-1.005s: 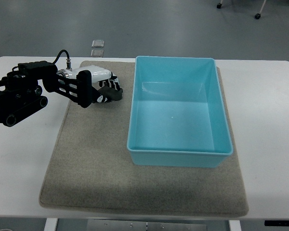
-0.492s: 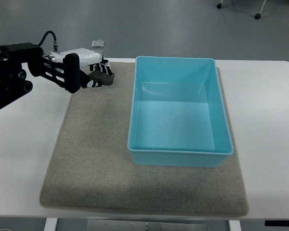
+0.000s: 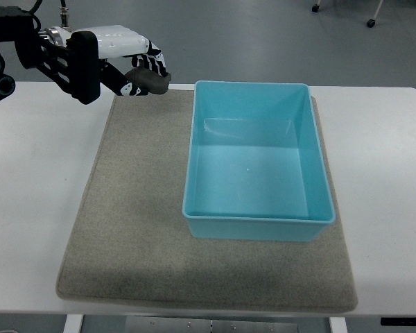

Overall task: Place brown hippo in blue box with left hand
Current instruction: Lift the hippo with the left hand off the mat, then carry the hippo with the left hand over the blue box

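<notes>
While your left hand point(image 3: 135, 66) hangs above the mat's point(image 3: 135, 208) far left corner, its fingers point(image 3: 151, 78) are curled around something dark, probably the hippo point(image 3: 151, 83), though it is mostly hidden. The blue box point(image 3: 258, 161) sits on the mat to the right, apart from the hand.

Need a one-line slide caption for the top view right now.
Left hand, fingers curled, raised beyond the grey mat's far-left corner; blue box empty; hippo partly visible in the fingers.
</notes>
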Controlling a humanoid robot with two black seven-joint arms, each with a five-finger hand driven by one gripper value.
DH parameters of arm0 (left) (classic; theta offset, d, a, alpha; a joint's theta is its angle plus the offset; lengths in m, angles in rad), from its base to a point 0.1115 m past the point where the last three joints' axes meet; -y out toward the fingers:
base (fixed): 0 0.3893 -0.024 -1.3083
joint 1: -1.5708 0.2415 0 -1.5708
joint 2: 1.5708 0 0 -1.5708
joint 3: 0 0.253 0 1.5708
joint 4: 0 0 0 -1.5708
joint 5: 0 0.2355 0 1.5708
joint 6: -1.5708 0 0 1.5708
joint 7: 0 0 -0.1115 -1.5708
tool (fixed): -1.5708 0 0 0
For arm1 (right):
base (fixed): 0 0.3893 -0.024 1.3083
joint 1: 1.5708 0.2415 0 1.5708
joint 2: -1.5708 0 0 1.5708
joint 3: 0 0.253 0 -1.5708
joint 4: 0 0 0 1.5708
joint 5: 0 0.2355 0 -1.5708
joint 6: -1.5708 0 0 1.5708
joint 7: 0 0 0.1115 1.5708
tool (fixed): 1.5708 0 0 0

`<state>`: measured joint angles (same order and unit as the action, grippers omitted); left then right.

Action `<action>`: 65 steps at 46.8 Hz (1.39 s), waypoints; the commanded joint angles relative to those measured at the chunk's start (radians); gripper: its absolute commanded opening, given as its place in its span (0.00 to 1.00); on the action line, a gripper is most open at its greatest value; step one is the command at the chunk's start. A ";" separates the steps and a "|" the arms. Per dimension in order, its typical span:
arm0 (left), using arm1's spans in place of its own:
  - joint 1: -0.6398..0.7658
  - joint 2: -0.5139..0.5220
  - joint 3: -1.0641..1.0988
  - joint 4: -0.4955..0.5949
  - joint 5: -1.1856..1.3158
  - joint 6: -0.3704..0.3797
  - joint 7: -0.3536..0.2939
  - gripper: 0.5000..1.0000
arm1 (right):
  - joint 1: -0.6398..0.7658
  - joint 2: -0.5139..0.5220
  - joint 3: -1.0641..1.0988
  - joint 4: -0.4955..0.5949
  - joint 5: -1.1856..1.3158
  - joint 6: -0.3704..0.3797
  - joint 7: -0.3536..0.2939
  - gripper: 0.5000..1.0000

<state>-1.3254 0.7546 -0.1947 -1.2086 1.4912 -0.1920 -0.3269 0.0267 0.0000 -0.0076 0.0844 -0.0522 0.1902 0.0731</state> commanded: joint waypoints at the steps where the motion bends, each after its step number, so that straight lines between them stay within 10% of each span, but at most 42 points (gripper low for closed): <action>1: -0.026 -0.001 0.001 -0.032 -0.015 -0.030 0.000 0.00 | 0.001 0.000 0.000 0.000 0.000 0.000 0.001 0.87; 37: 0.032 -0.353 0.043 0.081 -0.020 -0.035 0.022 0.00 | -0.001 0.000 0.000 0.000 0.000 0.000 0.001 0.87; 61: 0.078 -0.400 0.047 0.116 -0.012 0.017 0.019 0.00 | -0.001 0.000 0.000 0.000 0.000 0.000 -0.001 0.87; 65: 0.078 -0.400 0.047 0.110 -0.016 0.017 0.019 0.16 | 0.001 0.000 0.000 0.000 0.000 0.000 -0.001 0.87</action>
<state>-1.2473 0.3543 -0.1461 -1.0923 1.4780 -0.1745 -0.3080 0.0261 0.0000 -0.0077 0.0844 -0.0521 0.1902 0.0731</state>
